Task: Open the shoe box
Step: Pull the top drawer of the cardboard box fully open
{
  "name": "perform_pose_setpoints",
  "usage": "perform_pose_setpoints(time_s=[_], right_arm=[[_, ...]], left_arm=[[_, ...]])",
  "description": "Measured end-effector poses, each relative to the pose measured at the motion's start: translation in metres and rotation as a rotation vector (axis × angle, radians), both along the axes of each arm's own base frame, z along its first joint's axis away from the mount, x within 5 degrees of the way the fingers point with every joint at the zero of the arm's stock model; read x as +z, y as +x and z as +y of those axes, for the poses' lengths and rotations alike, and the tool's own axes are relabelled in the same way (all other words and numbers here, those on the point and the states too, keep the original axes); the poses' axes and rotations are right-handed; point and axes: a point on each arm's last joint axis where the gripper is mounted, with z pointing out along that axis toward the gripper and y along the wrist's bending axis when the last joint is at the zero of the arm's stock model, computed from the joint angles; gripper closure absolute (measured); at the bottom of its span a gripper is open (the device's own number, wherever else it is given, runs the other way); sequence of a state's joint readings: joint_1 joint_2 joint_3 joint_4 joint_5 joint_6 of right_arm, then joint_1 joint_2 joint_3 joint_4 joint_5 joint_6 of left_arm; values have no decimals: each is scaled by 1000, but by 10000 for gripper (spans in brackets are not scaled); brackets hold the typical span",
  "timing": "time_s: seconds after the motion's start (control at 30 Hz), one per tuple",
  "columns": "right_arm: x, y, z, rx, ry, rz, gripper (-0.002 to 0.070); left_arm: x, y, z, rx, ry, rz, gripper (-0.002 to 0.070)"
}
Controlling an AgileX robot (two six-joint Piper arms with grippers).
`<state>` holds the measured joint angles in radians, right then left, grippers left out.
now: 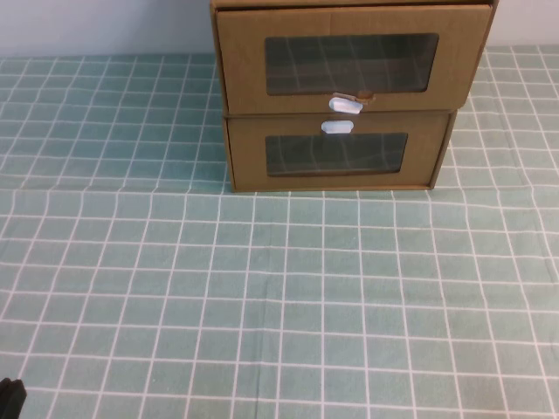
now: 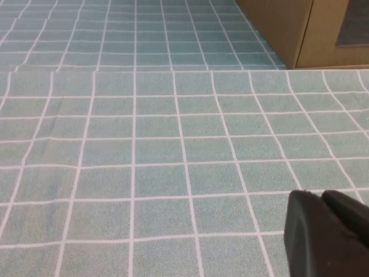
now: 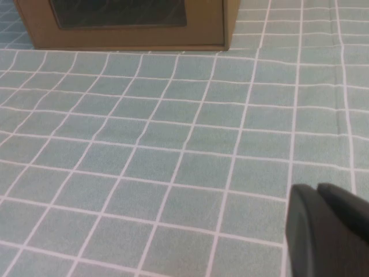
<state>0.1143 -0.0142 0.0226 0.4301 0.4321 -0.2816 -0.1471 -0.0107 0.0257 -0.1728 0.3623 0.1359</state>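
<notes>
Only the high view shows both stacked brown cardboard shoe boxes at twelve o'clock on the green checked surface, with two white pull tabs. The wrist views show one box corner and my left fingers near five o'clock, my right fingers also near five, both pairs clenched.

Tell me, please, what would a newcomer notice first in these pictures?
First comes the upper shoe box resting on the lower shoe box at the far middle of the table, each brown with a dark window and a white pull tab. The green checked cloth spreads before them. The left claw and the shut right claw hover low over the cloth on the near side, apart from the boxes.
</notes>
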Motion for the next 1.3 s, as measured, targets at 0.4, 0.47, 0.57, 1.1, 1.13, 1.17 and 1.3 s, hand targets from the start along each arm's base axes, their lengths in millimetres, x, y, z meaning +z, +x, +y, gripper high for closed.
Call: perform_pose_setpoints(time_s=[0.4,0.47,0.57,1.1,1.13,1.17,1.3], right_arm=[[0,0,0,0,-2,0,690],[0,0,0,0,-4,0,690],[1,0,-1,-5,-4,-11,689],[2,1,-1,-13,-1,-29,689],[3,1,-1,-14,-1,-31,690],[3,1,-1,-16,0,-35,690],[6,3,-3,-35,5,-75,690]], left_arm=[[0,0,0,0,0,0,680],[0,0,0,0,0,0,680],[0,0,0,1,9,-1,680],[2,1,1,5,22,-25,680],[2,1,1,5,22,-25,680],[2,1,1,6,22,-27,680],[6,2,1,12,16,-68,680]])
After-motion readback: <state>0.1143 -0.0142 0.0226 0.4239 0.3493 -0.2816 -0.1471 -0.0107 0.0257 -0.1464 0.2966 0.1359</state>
